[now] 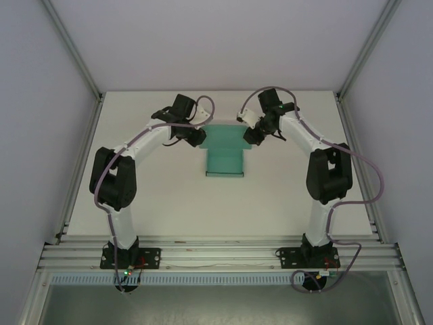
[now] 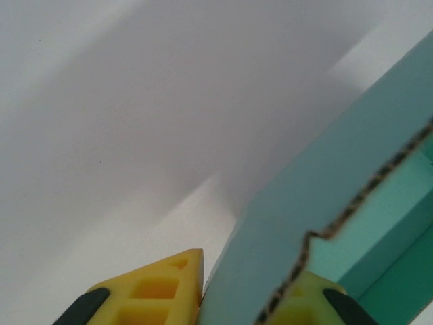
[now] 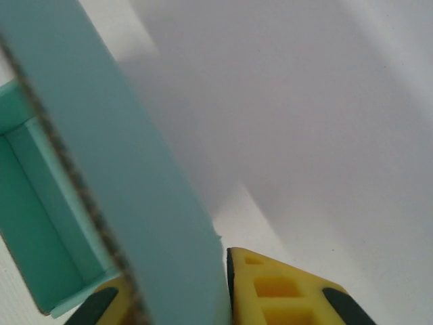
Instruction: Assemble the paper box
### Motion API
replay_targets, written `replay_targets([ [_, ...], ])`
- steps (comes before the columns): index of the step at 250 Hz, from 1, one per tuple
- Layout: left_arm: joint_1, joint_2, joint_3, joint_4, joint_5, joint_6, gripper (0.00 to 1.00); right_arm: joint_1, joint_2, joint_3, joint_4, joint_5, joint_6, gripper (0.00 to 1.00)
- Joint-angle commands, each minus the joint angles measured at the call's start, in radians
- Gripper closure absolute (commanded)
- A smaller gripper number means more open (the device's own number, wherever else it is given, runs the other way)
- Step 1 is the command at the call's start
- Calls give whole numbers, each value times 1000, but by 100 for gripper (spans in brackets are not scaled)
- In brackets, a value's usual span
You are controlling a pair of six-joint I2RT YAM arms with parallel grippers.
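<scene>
— Paper box (image 1: 224, 152), the thin teal card one with creases and flaps: where is it?

— On my white table top (image 1: 169, 203), past the middle, between my two arms. Its wider far part spans from one gripper to the other, and a narrower part reaches back toward my bases.

— Start on the left. What is your left gripper (image 1: 196, 136) doing?

— It sits at the left edge of the paper box. Through the left wrist camera, my yellow fingers (image 2: 159, 291) stand one on each side of a raised wall of the box (image 2: 318, 176), drawn narrow and closing on the card. The wall's cut edge shows as a dark wavy line, and the teal inside of the box opens to the right of it.

— And the right gripper (image 1: 252, 135)?

— Mirrored, at the right edge. Through the right wrist camera a wall of the box (image 3: 122, 149) runs up between my yellow fingers (image 3: 284, 291), which are closing on both its faces. The hollow of the box lies to the left there, with white table to the right.

— Do the two grippers touch?

— No, the box lies between them.
</scene>
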Motion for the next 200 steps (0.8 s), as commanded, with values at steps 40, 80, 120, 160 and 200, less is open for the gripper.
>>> replay_targets([
  [40,-8,11,29,2,52,-19,95,-1,-21,-20,7,-7,-26,89],
  [80,-8,-2,15,36,48,-72,100,1,-46,-39,53,13,14,91],
  [120,-19,-38,-28,108,35,-185,100,17,-85,-72,148,59,162,92],
  [160,-32,-67,-88,182,-47,-306,100,58,-113,-113,231,127,323,94],
  [200,-44,-65,-119,231,-131,-436,100,116,-126,-144,356,282,636,95],
])
